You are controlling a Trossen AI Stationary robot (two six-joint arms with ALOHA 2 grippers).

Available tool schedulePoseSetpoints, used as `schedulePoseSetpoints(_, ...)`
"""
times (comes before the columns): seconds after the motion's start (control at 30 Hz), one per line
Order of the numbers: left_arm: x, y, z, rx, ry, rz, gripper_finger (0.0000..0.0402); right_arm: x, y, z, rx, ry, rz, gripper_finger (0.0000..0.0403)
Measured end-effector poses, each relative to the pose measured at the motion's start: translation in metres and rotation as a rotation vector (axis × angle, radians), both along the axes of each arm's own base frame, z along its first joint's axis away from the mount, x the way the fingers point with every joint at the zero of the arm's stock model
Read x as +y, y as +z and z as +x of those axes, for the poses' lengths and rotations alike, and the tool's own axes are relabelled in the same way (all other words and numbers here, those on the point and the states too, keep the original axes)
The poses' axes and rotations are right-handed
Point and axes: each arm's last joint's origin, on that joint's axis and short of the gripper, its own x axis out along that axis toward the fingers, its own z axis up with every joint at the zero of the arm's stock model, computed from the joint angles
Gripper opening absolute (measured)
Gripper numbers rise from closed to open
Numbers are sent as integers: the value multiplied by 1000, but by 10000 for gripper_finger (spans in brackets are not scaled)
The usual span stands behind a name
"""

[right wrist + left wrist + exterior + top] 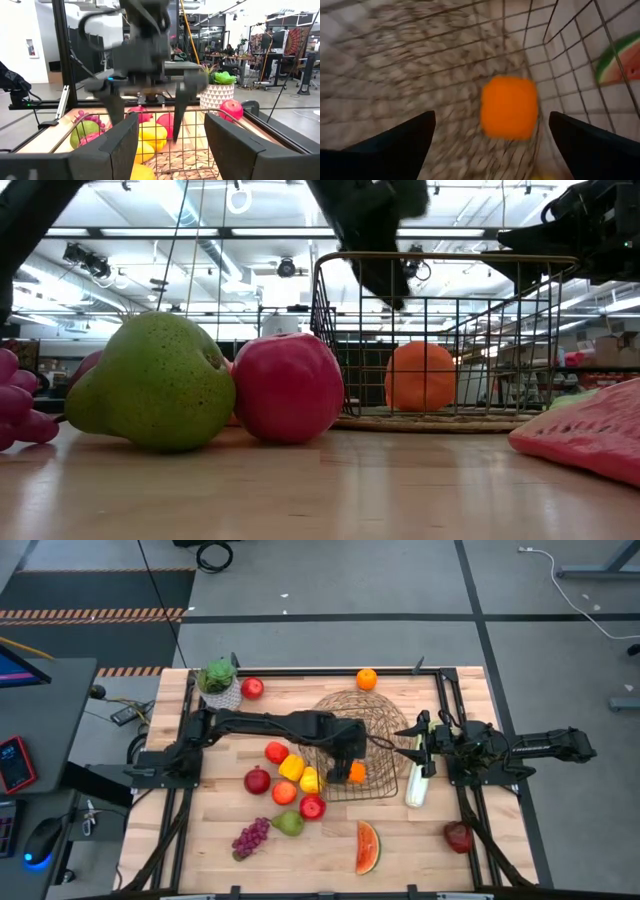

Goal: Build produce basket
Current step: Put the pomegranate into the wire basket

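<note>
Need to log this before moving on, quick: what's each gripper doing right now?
Left gripper: open over the basket, holding nothing; an orange lies below it.
Right gripper: closed on the basket's rim.

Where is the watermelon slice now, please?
In the high view, the watermelon slice lies on the table's near edge, outside the basket, right of the pear.

One basket (365, 730), two oranges (356, 772) (366, 678), one pear (289, 824), one watermelon slice (367, 846), one grape bunch (250, 837).
</note>
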Motion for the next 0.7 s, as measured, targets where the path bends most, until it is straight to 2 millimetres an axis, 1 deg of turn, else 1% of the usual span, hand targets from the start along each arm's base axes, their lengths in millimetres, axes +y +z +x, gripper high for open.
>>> schedulePoseSetpoints(0.1,-2,19,-12,-5,2,27,399,0,0,0,-1,0,0,231)
schedulePoseSetpoints(0.23,-2,44,-34,16,-19,40,399,0,0,0,-2,1,0,231)
schedulePoseSetpoints(0.33,-1,57,-51,64,15,21,399,0,0,0,-1,0,0,231)
schedulePoseSetpoints(0.43,-1,63,-65,135,61,-3,399,0,0,0,-1,0,0,231)
schedulePoseSetpoints(0.53,-5,62,-76,222,106,-25,399,0,0,0,-1,0,0,231)
schedulePoseSetpoints(0.63,-14,59,-86,324,159,-25,399,0,0,0,3,0,0,231)
schedulePoseSetpoints(0.7,-22,58,-91,355,201,24,399,0,0,0,4,0,0,231)
